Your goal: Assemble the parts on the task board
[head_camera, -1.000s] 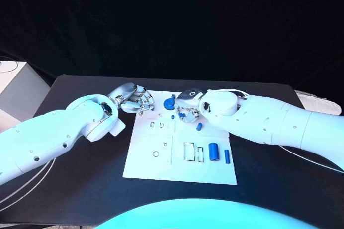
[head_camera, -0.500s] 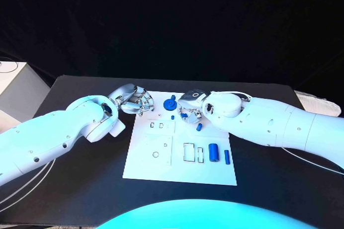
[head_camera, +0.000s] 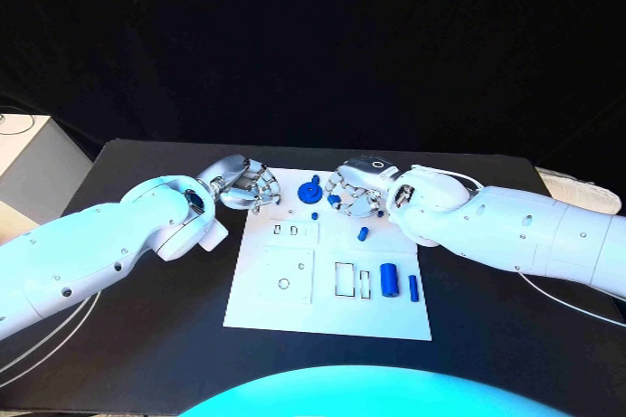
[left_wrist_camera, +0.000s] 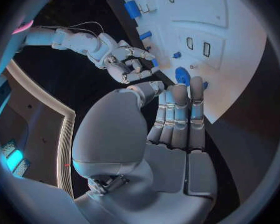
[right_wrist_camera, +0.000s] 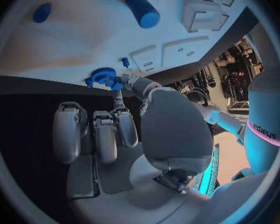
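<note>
Your black surface [head_camera: 156, 345] carries the task board [head_camera: 327, 310]; blue gear [head_camera: 308, 193] sits between left hand [head_camera: 242, 184], released, and right hand [head_camera: 350, 193], holding a small blue part.

White task board [head_camera: 268, 304] on black table [head_camera: 144, 345], with blue parts: round gear [head_camera: 308, 193], thick cylinder [head_camera: 389, 275], thin bar [head_camera: 413, 287], small piece [head_camera: 363, 232]; silver left hand [head_camera: 245, 184] and right hand [head_camera: 350, 193] on white arms

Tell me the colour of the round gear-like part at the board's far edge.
Blue. The gear-like part shows best in the head view.
</note>
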Tool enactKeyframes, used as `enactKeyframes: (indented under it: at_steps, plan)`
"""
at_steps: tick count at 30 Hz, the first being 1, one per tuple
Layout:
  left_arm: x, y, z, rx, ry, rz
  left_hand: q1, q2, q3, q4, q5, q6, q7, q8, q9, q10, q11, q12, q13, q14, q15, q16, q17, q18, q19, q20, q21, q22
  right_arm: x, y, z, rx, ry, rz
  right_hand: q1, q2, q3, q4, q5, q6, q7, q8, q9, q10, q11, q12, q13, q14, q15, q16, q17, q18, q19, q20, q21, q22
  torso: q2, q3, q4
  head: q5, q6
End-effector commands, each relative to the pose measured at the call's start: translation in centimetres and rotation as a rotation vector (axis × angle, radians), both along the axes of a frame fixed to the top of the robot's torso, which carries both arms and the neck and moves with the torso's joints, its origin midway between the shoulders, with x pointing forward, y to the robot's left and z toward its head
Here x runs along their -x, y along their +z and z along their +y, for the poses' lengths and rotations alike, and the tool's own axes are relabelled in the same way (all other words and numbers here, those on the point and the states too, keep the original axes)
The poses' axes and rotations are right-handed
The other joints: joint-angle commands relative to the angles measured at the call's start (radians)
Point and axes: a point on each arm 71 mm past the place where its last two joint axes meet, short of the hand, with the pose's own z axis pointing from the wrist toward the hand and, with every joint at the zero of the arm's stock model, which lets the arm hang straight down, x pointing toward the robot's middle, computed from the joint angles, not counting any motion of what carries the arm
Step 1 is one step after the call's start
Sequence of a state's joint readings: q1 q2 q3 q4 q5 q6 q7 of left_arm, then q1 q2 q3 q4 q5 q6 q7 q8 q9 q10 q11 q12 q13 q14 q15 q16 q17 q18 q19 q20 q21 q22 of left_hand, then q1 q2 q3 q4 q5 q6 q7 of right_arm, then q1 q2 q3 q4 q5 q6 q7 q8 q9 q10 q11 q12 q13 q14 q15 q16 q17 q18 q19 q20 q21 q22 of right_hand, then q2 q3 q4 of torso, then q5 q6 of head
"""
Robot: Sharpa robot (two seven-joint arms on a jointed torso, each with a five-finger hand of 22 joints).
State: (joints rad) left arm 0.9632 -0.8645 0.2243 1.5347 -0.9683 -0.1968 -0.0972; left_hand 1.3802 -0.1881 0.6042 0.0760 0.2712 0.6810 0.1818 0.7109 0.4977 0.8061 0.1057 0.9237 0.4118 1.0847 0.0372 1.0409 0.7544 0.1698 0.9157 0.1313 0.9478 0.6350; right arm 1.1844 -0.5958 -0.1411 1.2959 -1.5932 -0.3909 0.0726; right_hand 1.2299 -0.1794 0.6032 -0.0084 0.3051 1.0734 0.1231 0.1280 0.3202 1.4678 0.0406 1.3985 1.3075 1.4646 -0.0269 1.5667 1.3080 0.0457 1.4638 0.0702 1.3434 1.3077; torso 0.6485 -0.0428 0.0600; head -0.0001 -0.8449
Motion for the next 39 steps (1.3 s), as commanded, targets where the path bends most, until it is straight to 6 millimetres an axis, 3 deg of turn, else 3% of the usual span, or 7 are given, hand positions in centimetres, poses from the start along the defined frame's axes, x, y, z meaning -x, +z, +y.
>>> enactKeyframes:
  at_steps: [1, 9, 12, 14, 27, 39]
  plan:
    - [0.0, 0.0, -0.1, 0.005, -0.011, 0.006, 0.006, 0.006, -0.001, -0.003, 0.002, -0.003, 0.007, 0.000, -0.001, -0.002, 0.003, -0.002, -0.001, -0.004, 0.000, -0.006, -0.001, 0.014, -0.003, 0.002, -0.005, -0.001, 0.4, 1.0, -0.2, -0.181, 0.014, 0.021, -0.006, -0.014, 0.003, -0.002, -0.009, -0.007, 0.001, 0.003, 0.017, 0.011, -0.003, -0.012, 0.137, 0.106, -0.005, 0.003, 0.261, 0.014, -0.011, 0.003, -0.011, 0.058, 0.001, -0.0002, 0.0000, 0.002, 0.003]
    - [0.0, 0.0, 0.0, 0.005, -0.009, 0.005, 0.006, 0.006, -0.001, -0.003, 0.002, -0.003, 0.007, 0.000, -0.001, -0.002, 0.003, -0.002, -0.001, -0.004, 0.000, -0.006, -0.001, 0.014, -0.003, 0.002, -0.005, -0.001, 0.8, 1.7, -1.1, -0.381, -0.005, 0.080, -0.001, -0.015, 0.010, -0.013, -0.018, -0.021, 0.004, 0.011, 0.032, -0.125, -0.001, -0.299, -0.056, 0.074, -0.003, -0.075, 0.179, 0.044, -0.076, 0.005, -0.156, -0.053, 0.001, -0.0011, 0.0012, 0.011, 0.008]
    - [0.0, 0.0, 0.0, 0.005, -0.009, 0.005, 0.007, 0.007, -0.001, -0.003, 0.002, -0.004, 0.007, 0.000, -0.002, -0.003, 0.003, -0.002, -0.002, -0.005, 0.000, -0.006, -0.002, 0.014, -0.004, 0.002, -0.005, -0.001, 0.8, 1.7, -1.3, -0.434, -0.020, 0.099, 0.002, -0.018, 0.019, -0.017, -0.015, -0.025, 0.004, 0.019, 0.042, -0.205, -0.001, -0.495, -0.192, 0.051, -0.004, -0.131, 0.124, 0.052, -0.095, 0.005, -0.207, -0.088, 0.001, -0.0013, 0.0009, 0.015, 0.009]
    - [0.0, 0.0, 0.0, 0.005, -0.010, 0.005, 0.007, 0.007, -0.001, -0.003, 0.002, -0.004, 0.007, 0.000, -0.002, -0.003, 0.003, -0.002, -0.002, -0.005, 0.000, -0.006, -0.002, 0.014, -0.004, 0.002, -0.005, -0.001, 0.9, 1.4, -1.4, -0.477, -0.036, 0.122, 0.000, -0.023, 0.029, -0.018, -0.014, -0.034, 0.006, 0.027, 0.052, -0.314, 0.001, -0.797, -0.412, 0.039, -0.001, -0.156, 0.099, 0.058, -0.107, 0.006, -0.243, -0.111, 0.000, -0.0019, 0.0020, 0.019, 0.009]
    - [-0.1, 0.0, 0.4, 0.009, 0.003, -0.007, 0.008, 0.007, -0.001, -0.004, 0.002, -0.005, 0.007, 0.000, -0.003, -0.003, 0.004, -0.001, -0.003, -0.006, 0.001, -0.006, -0.003, 0.014, -0.004, 0.002, -0.005, -0.001, 2.1, -2.1, -0.2, -0.655, -0.109, 0.260, 0.010, -0.023, 0.036, -0.028, -0.014, -0.045, 0.009, 0.032, 0.059, -0.303, 0.002, -0.858, -0.472, 0.038, -0.001, -0.158, 0.095, 0.056, -0.100, 0.006, -0.244, -0.105, 0.002, -0.0018, 0.0046, 0.046, 0.010]
    - [-0.2, 0.0, 1.0, 0.016, 0.021, -0.013, 0.008, 0.007, -0.001, -0.004, 0.002, -0.005, 0.007, 0.000, -0.003, -0.003, 0.004, -0.001, -0.003, -0.006, 0.001, -0.006, -0.003, 0.014, -0.004, 0.002, -0.005, -0.001, 2.8, -4.2, 1.3, -0.648, -0.106, 0.295, 0.012, -0.027, 0.033, -0.034, -0.026, -0.046, 0.009, 0.035, 0.063, -0.295, 0.003, -0.878, -0.494, 0.034, 0.000, -0.167, 0.086, 0.059, -0.104, 0.006, -0.257, -0.112, 0.001, -0.0034, 0.0035, 0.062, 0.004]
